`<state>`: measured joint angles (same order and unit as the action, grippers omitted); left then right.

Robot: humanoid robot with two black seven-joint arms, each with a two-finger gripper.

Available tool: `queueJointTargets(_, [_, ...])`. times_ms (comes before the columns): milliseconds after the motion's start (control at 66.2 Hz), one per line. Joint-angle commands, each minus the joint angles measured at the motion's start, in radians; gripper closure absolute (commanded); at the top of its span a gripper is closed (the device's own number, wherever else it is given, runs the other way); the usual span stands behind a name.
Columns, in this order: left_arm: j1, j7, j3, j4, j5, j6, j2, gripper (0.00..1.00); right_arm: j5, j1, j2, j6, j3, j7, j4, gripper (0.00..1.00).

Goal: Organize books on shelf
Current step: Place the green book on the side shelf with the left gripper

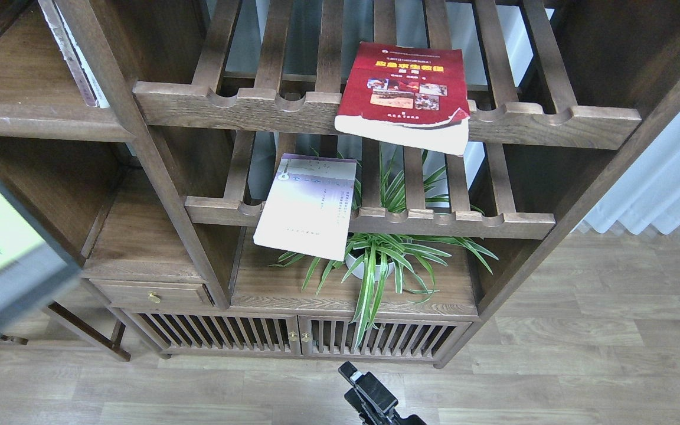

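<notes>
The black-grey book with a yellow-green panel (3, 254) fills the far left edge, large and blurred, in front of the left bay. My left gripper is out of view, so its grip does not show. The thick red book (408, 94) lies flat on the upper slatted rack and overhangs its front rail. The white-lavender book (310, 203) lies on the lower slatted rack and overhangs its rail. The solid dark-brown shelf (39, 121) is at the upper left. My right gripper (368, 392) is low at the bottom centre, dark and small, away from all books.
Thin pale upright volumes (74, 56) lean against the post on the solid shelf. A spider plant in a white pot (375, 260) stands under the lower rack. A board with a brass-knobbed drawer (151, 292) is at lower left. White curtain (664, 183) hangs on the right.
</notes>
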<state>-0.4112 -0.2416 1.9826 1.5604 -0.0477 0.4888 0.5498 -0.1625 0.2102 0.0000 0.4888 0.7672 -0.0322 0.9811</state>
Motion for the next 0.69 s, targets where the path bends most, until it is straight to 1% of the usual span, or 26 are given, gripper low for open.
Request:
queueJointTargets(0, [0.029, -0.028, 0.067, 0.001, -0.009, 0.0, 0.028, 0.96, 0.001, 0.0, 0.0, 0.0, -0.002, 0.0, 0.001, 0.05])
queueJointTargets(91, [0.109, -0.065, 0.099, 0.0, -0.053, 0.0, 0.035, 0.96, 0.001, 0.0, 0.0, 0.0, -0.006, 0.0, 0.001, 0.05])
queueJointTargets(151, [0.144, -0.073, 0.107, 0.001, -0.086, 0.0, 0.035, 0.96, 0.001, 0.0, 0.0, 0.0, -0.008, 0.0, 0.001, 0.05])
queueJointTargets(302, [0.235, -0.074, 0.127, 0.001, -0.17, 0.0, 0.035, 0.96, 0.001, 0.0, 0.0, 0.0, -0.006, 0.0, 0.004, 0.05])
queueJointTargets(317, [0.276, -0.074, 0.131, 0.001, -0.205, 0.0, 0.033, 0.96, 0.001, 0.0, 0.0, 0.0, -0.003, 0.0, 0.004, 0.05])
queueJointTargets(408, [0.339, -0.074, 0.131, 0.0, -0.257, 0.0, 0.035, 0.96, 0.001, 0.0, 0.0, 0.0, -0.005, 0.0, 0.004, 0.05])
queueJointTargets(680, [0.587, -0.073, 0.104, -0.022, -0.466, 0.0, 0.021, 0.96, 0.001, 0.0, 0.0, 0.0, -0.005, 0.0, 0.005, 0.05])
